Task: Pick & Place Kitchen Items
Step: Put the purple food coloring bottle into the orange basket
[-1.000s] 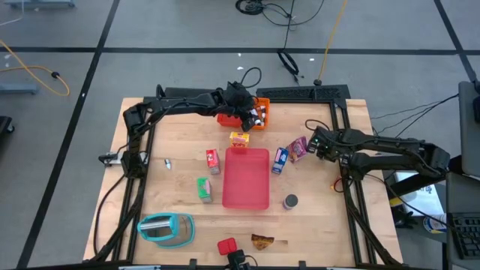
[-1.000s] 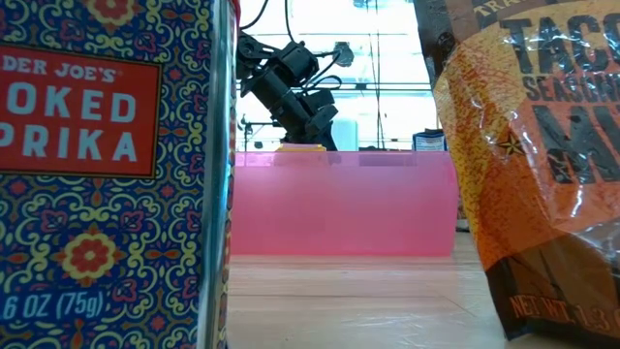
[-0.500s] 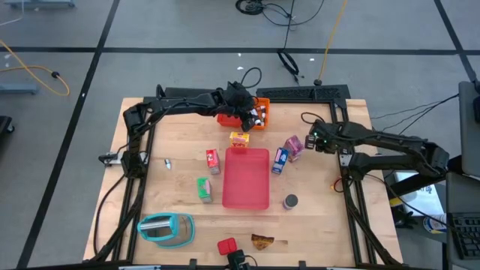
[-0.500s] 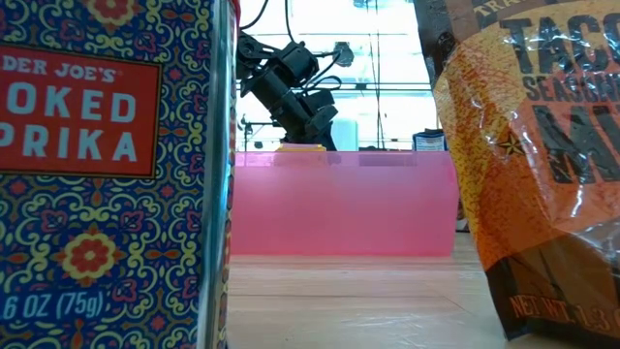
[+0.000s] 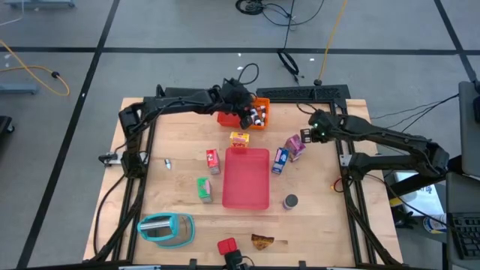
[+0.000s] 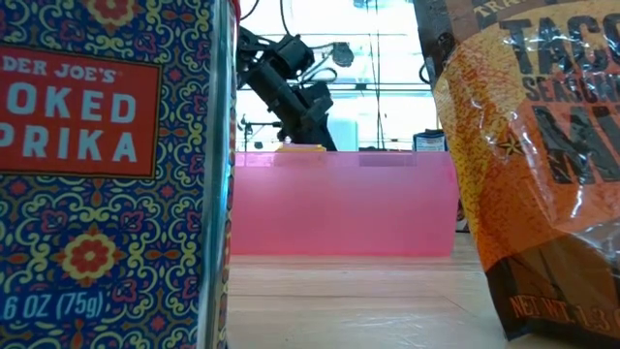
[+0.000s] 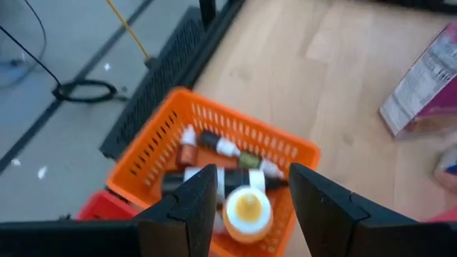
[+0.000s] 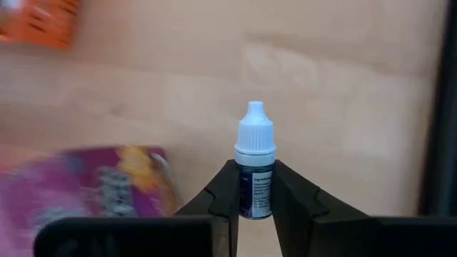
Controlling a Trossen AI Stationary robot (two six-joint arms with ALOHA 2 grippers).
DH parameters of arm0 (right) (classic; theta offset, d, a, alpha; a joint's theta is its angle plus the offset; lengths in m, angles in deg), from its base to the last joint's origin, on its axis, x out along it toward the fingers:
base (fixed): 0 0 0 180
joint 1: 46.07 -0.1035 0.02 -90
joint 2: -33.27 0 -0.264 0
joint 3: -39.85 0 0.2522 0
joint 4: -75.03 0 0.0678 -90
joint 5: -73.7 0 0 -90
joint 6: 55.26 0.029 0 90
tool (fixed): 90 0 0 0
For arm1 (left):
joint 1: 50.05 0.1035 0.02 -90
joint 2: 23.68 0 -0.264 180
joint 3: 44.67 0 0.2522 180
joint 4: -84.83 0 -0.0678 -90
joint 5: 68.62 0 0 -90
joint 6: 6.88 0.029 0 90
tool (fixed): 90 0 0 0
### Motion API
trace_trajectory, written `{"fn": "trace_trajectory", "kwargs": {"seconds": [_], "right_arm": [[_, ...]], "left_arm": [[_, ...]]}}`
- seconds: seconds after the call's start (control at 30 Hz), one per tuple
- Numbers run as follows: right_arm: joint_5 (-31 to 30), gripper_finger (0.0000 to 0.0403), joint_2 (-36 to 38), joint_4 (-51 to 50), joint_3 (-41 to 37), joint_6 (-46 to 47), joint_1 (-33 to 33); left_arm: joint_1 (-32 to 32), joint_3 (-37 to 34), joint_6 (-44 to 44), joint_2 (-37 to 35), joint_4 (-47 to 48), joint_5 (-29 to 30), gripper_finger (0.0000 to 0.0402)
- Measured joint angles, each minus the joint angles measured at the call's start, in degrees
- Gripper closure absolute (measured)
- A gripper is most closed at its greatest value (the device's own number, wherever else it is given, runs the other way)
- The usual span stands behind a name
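My right gripper (image 5: 309, 135) hangs above the table's right side, shut on a tiny dark bottle with a white cap (image 8: 255, 153), just beyond a pink box (image 5: 296, 146). My left gripper (image 7: 246, 196) stands open over the orange bin (image 5: 257, 114) at the far middle. Several small bottles lie in that bin, and a white and yellow round piece (image 7: 247, 211) sits below the gap between the left fingers, touching neither. A yellow box (image 5: 239, 138), a red box (image 5: 213, 160), a green box (image 5: 204, 188), a blue box (image 5: 280, 159) and a grey can (image 5: 290, 201) stand around the pink tray (image 5: 246, 178). My right gripper pinches the tiny bottle's dark body (image 8: 255, 193) between its two fingers, below the white cap. The cap end sticks out past the fingertips (image 8: 228, 189). The fingers slant steeply down and the bottle is lifted clear of the table.
A red bin (image 5: 227, 118) adjoins the orange one. A teal-rimmed object (image 5: 165, 229) lies near left. A red paprika tin (image 6: 107, 174) and a brown taco packet (image 6: 533, 165) stand at the near edge, and bare wood lies far right.
My right gripper has risen with the tiny bottle and drifted toward the table's far edge, rolling about its own line as it went. It stayed shut on the bottle, which is now clear of the table.
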Motion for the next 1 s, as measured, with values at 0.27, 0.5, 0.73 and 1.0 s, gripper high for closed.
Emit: {"fn": "trace_trajectory", "kwargs": {"seconds": [0.27,0.5,0.73,1.0], "right_arm": [[0.78,0.0356,-0.58,14.29,0.29,-11.77,3.18],[8.37,0.0356,-6.89,28.55,0.36,-20.32,6.03],[16.93,0.0357,-17.85,39.58,1.32,-25.29,8.57],[17.23,0.0357,-28.61,41.81,10.18,-30.03,8.40]], "left_arm": [[-0.31,0.02,-1.32,-4.61,2.74,-0.50,0.0224],[-1.29,0.04,-1.59,-8.77,7.53,-0.59,0.0224],[-3.01,0.04,-2.80,-12.23,13.58,-0.54,0.0224],[-6.33,0.04,-4.25,-13.94,18.99,2.19,0.0224]]}}
